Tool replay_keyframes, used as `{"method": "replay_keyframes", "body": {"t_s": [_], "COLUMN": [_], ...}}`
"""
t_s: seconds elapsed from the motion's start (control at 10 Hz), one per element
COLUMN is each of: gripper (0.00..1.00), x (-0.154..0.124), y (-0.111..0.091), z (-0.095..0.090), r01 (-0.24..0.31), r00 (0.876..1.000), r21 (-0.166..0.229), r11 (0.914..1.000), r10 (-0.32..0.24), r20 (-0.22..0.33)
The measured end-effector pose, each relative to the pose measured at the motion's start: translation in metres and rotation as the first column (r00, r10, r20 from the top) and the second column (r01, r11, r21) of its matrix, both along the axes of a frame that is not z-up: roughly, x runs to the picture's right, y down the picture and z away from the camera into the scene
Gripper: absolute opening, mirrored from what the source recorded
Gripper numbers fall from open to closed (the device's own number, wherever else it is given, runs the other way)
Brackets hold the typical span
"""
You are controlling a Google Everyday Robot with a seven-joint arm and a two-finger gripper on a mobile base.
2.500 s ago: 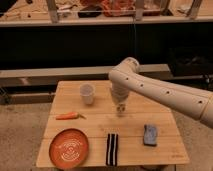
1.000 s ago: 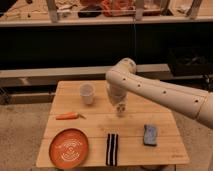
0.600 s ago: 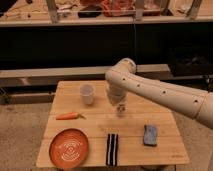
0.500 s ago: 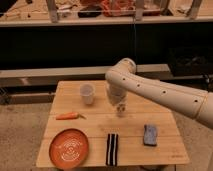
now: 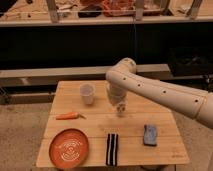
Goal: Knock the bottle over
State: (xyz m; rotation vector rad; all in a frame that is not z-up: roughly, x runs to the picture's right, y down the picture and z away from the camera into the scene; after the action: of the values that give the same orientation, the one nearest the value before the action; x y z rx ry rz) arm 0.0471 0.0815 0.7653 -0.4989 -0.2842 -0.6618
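claw (image 5: 118, 101) shut, nothing held that i can see, well above table (image 5: 150, 117) middle, nearer the far edge. bottle (image 5: 121, 110) seems upright right at its tip, hard to separate. risk: weak or high swipe just slides it; wide swing hits cup (image 5: 87, 93).
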Motion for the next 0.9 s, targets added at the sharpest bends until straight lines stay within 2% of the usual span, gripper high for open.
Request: {"method": "replay_keyframes", "body": {"t_s": [0.9], "gripper": [0.03], "x": [0.0023], "y": [-0.0016], "z": [0.0003], "r01": [0.018], "r00": [1.000], "r21": [0.000], "r11": [0.9998], "r10": [-0.018], "r20": [0.013]}}
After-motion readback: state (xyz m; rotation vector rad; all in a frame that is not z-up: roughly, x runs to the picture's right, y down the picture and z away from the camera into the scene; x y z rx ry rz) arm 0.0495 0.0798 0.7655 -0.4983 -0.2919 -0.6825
